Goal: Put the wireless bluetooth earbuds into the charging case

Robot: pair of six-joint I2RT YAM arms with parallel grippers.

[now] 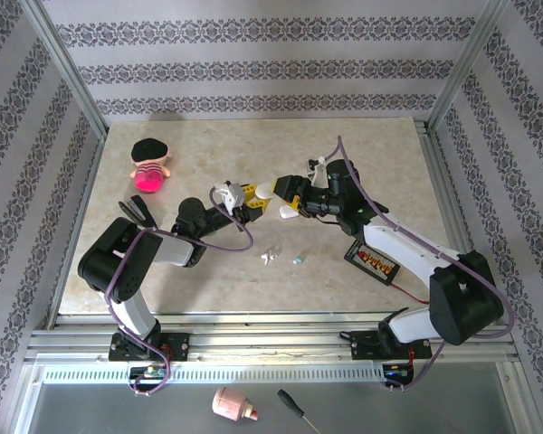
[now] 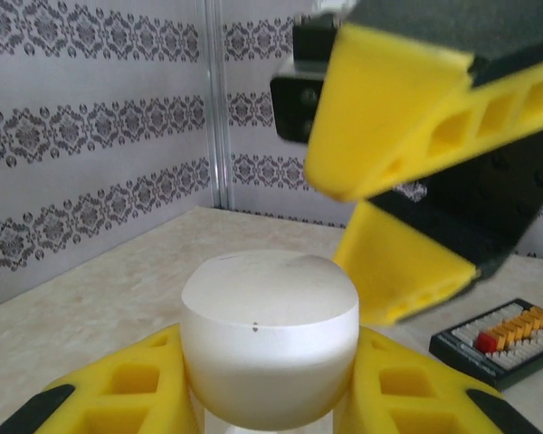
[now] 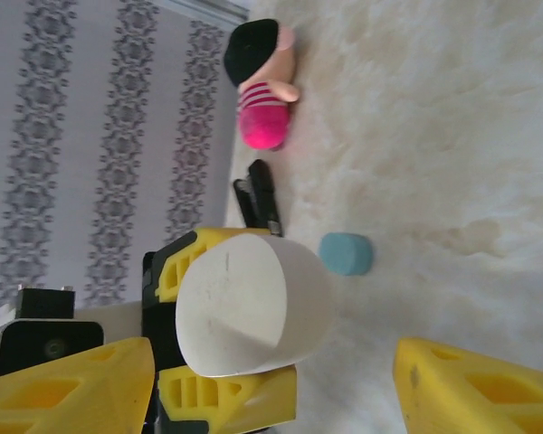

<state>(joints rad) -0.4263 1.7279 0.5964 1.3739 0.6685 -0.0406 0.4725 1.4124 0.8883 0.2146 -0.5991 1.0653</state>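
Your left hand [image 1: 256, 201] is clenched on the white case [image 1: 265, 191] and holds it up off the surface [image 1: 380, 163], over its middle. In the left wrist view the case [image 2: 270, 334] sits between the two yellow fingers [image 2: 136, 389], gripped on both sides, with its rounded end pointing up and away from the camera.

Your right hand [image 1: 285, 201] is released, its jaws standing wide apart. It faces the left hand at close range, just beside the case. In the right wrist view its own yellow fingers [image 3: 72, 389] stand on either side of the case [image 3: 253, 303], and neither one touches it.

The earbuds are not in the case. The white earbud [image 1: 269, 258] and the teal earbud [image 1: 298, 259] lie on the surface near each other but apart, nearer you than the two hands and between the two arms.

A small doll [image 1: 149, 165] with a black cap and a pink body lies on the far left. A black clip [image 1: 140, 210] lies near it on the nearer side. In the right wrist view a rounded teal piece [image 3: 346, 253] rests on the surface just beyond the case. A black board [image 1: 373, 260] with orange terminals lies by your right arm.
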